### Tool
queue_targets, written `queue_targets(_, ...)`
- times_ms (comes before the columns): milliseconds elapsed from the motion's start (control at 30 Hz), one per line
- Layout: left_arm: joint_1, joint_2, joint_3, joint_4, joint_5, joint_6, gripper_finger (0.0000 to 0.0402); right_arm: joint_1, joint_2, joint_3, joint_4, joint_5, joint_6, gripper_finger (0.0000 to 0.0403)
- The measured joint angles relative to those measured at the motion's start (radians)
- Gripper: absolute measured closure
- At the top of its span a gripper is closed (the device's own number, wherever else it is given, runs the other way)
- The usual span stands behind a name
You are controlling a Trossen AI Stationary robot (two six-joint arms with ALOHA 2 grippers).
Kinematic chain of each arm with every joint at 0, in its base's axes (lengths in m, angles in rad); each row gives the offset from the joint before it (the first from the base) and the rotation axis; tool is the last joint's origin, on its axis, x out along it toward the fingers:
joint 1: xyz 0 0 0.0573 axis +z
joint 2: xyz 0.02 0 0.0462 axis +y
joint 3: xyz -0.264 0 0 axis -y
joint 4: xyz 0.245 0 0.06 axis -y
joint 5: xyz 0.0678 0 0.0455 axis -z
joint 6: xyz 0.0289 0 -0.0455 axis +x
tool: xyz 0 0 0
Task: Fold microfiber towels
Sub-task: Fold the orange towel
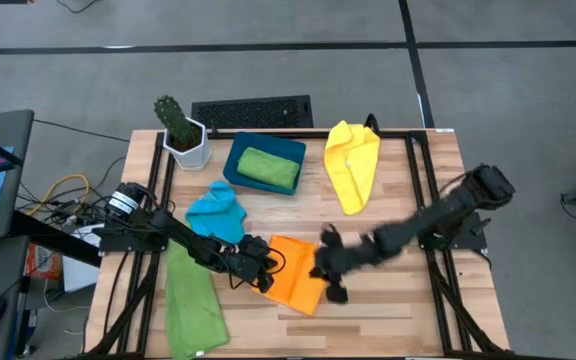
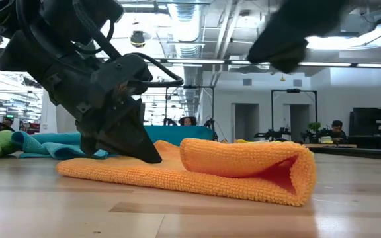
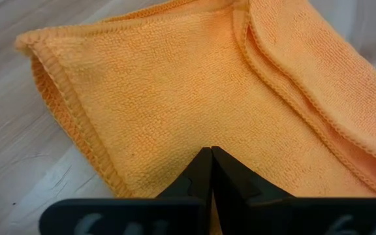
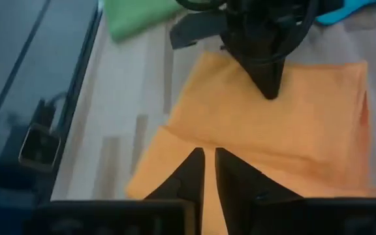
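At table centre, left hand [image 1: 264, 272], fingers pressed together, pins the orange towel [image 1: 296, 270] flat while right hand [image 1: 326, 268], fingers slightly parted and empty, hovers above its folded edge.

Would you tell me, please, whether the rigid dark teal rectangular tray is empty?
No: in the high view a folded green microfiber towel lies inside the dark teal rectangular tray.

five towels [image 1: 298, 272], one tray [image 1: 236, 158], one potted cactus [image 1: 180, 128]
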Motion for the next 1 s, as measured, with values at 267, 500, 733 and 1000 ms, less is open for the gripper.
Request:
queue_targets(267, 0.008, 0.000, 0.000, 0.010, 0.013, 0.000, 0.0402, 0.179, 0.200, -0.070, 0.352, 0.251, 0.193, 0.0369)
queue_targets(500, 0.012, 0.000, 0.000, 0.014, 0.036, 0.000, 0.0401, 0.207, 0.396, -0.003, 0.488, 0.250, 0.250, 0.0387)
queue_targets(733, 0.012, 0.000, 0.000, 0.015, 0.037, -0.006, 0.0401, 0.202, 0.478, 0.013, 0.487, 0.249, 0.284, 0.0375)
queue_targets(1000, 0.012, 0.000, 0.000, 0.017, 0.049, -0.013, 0.0402, 0.201, 0.445, 0.012, 0.485, 0.225, 0.251, 0.0383)
